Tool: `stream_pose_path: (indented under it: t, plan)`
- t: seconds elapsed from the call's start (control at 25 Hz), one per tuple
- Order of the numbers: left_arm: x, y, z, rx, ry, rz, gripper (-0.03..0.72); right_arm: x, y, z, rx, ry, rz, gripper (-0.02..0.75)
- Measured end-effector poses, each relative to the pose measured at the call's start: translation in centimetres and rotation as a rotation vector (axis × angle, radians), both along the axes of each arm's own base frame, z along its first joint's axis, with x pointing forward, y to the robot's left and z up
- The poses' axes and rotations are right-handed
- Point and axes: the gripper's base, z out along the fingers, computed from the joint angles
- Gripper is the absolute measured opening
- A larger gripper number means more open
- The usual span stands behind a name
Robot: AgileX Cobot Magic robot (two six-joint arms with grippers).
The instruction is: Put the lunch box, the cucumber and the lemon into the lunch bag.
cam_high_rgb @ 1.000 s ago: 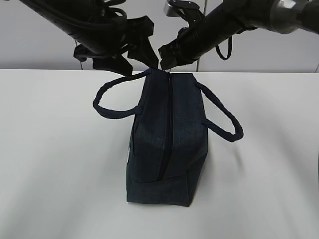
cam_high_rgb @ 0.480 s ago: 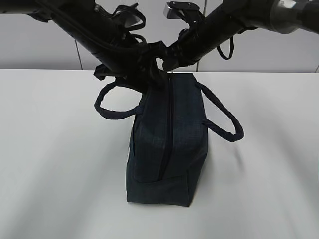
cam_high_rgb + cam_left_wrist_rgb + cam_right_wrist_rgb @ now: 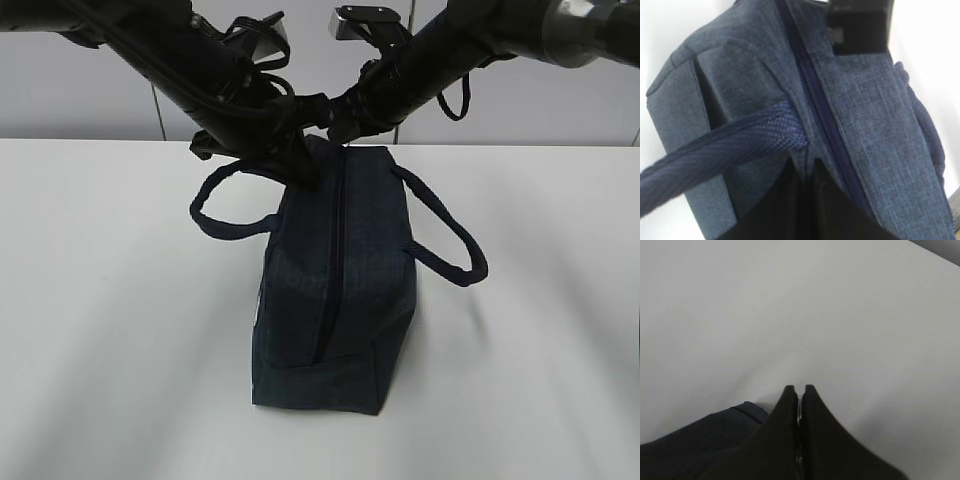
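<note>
Black arms point(image 3: 200, 70) (looped cables), tapered black fingers point(image 3: 785, 440).

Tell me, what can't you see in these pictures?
- Inside of the bag: hidden in every view, its zipper runs shut.
- Left end effector tips: exterior view, buried against the bag's dark top.
- Right end effector grip: right wrist view, something thin between its tips, too small to name.

No readable text, label or number anywhere (a pale patch on the bag point(image 3: 335, 270) side, illegible).
</note>
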Motion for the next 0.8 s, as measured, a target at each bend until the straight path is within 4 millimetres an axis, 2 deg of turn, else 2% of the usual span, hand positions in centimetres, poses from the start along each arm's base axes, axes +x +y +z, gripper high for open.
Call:
stream_pose_path:
  t: [0.52, 0.8]
  plan:
    - [-0.1, 0.2, -0.1, 0.015, -0.001, -0.043, -0.006, 0.1, -0.2, 0.0, -0.026, -0.019, -0.003, 0.0]
    - [-0.2, 0.2, -0.1, 0.016, 0.0, -0.046, -0.006, 0.5, -0.2, -1.5, -0.037, 0.004, -0.008, 0.0]
